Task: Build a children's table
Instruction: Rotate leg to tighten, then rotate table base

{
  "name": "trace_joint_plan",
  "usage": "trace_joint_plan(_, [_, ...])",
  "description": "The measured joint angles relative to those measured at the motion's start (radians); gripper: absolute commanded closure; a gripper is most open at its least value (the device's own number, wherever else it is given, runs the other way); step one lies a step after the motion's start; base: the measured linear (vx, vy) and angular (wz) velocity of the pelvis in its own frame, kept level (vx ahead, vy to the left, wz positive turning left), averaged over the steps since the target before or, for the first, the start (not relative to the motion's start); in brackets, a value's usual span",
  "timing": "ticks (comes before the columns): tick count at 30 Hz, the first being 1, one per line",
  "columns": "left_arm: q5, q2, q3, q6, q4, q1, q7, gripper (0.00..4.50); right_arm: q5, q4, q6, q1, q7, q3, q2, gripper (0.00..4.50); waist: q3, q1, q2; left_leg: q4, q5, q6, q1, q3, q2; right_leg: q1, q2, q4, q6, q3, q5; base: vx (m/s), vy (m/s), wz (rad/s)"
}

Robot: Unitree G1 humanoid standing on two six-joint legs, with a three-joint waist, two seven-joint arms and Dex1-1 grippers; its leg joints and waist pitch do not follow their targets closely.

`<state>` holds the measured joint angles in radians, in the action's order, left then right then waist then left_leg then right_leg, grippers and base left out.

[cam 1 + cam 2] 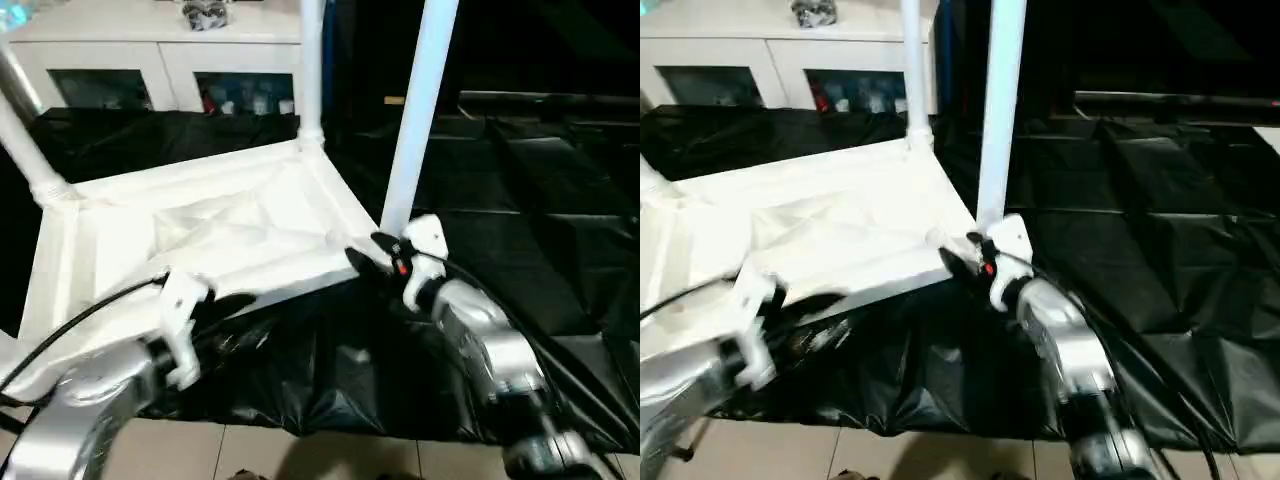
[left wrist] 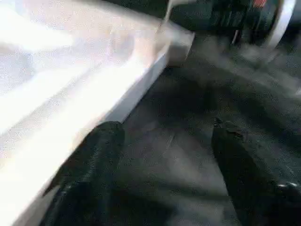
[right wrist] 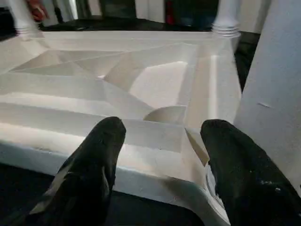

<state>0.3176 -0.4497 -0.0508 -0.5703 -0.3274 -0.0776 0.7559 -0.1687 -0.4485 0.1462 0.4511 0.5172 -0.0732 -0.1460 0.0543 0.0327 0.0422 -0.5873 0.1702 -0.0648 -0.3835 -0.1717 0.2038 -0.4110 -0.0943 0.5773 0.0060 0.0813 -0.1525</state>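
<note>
The children's table top [image 1: 230,220] lies upside down on a black sheet, ribbed underside up. Four white legs stand in its corner sockets: one at the near right corner [image 1: 418,120], one at the far corner [image 1: 312,70], two at the left [image 1: 22,140]. My right gripper [image 3: 160,141] is open at the near right corner, its fingers astride the rim just beside that leg [image 3: 273,94]. My left gripper [image 2: 167,136] is open beside the top's front edge [image 2: 131,94], with only black sheet between its fingers.
A white cabinet with glass doors [image 1: 160,60] stands behind the table. The black sheet [image 1: 520,200] spreads to the right and front, with tiled floor [image 1: 300,450] at the near edge. Black cables [image 1: 80,320] run along my left forearm.
</note>
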Motion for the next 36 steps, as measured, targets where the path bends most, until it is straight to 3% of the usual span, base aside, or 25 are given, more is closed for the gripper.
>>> trace_joint_plan(7, [-0.013,-0.019,0.008,-0.014,-0.001,-0.007,-0.006,0.08,0.026,-0.198,-0.061,0.122,-0.082,0.031,-0.003,1.53,-0.001,0.004,-0.001,-0.001,0.0,0.0,0.001,-0.002,-0.002,0.001,0.004,0.001,0.0,-0.012,0.0,0.0,0.0,0.0])
trace_joint_plan(12, [-0.024,-0.02,0.02,0.001,0.001,-0.039,-0.014,0.08,0.054,-0.354,-0.095,0.212,-0.191,0.05,-0.01,1.53,-0.001,0.004,-0.001,-0.003,0.0,0.0,0.001,-0.003,-0.002,0.002,0.004,0.002,-0.001,-0.014,0.001,0.0,0.0,0.0])
trace_joint_plan(17, [-0.032,-0.019,0.032,0.041,0.002,-0.085,-0.019,0.08,0.061,-0.572,-0.169,0.328,-0.372,0.119,-0.05,1.53,-0.002,0.007,-0.003,-0.004,0.0,0.0,0.001,-0.005,-0.002,0.004,0.003,0.004,-0.001,-0.016,0.001,0.0,0.0,0.0])
trace_joint_plan(20, [-0.04,-0.019,0.033,0.058,0.002,-0.102,-0.026,0.08,0.067,-0.622,-0.206,0.347,-0.396,0.133,-0.059,1.53,-0.003,-0.002,-0.005,-0.005,0.0,0.0,0.002,-0.005,-0.002,0.003,0.003,0.008,-0.001,-0.016,0.0,0.0,0.0,0.0])
trace_joint_plan(23, [-0.06,-0.019,0.041,0.07,0.003,-0.111,-0.038,0.08,0.067,-0.637,-0.227,0.347,-0.375,0.133,-0.048,1.53,-0.004,-0.009,-0.016,-0.005,0.0,0.0,-0.001,-0.005,-0.001,-0.005,0.004,0.018,0.0,-0.016,0.0,0.0,0.0,0.0])
trace_joint_plan(27, [-0.076,-0.019,0.052,0.078,0.026,-0.108,-0.052,0.08,0.085,-0.66,-0.268,0.348,-0.357,0.124,-0.035,1.53,-0.005,-0.007,-0.019,-0.005,-0.002,-0.003,-0.001,-0.005,0.003,-0.007,0.007,0.02,0.0,-0.015,0.0,0.0,0.0,0.0])
trace_joint_plan(32, [-0.139,-0.033,0.092,0.124,0.127,-0.02,-0.079,0.08,0.089,-0.663,-0.308,0.343,-0.345,0.122,-0.034,1.53,-0.005,0.001,-0.018,-0.005,-0.002,-0.003,0.0,-0.004,0.002,-0.006,0.007,0.021,0.0,-0.015,0.0,0.0,0.0,0.0])
trace_joint_plan(36, [-0.191,-0.044,0.097,0.153,0.198,0.035,-0.112,0.08,0.088,-0.651,-0.322,0.33,-0.325,0.123,-0.036,1.53,-0.005,-0.004,-0.018,-0.006,-0.002,-0.003,0.0,-0.004,0.002,-0.006,0.007,0.019,0.0,-0.015,0.0,0.0,0.0,0.0])
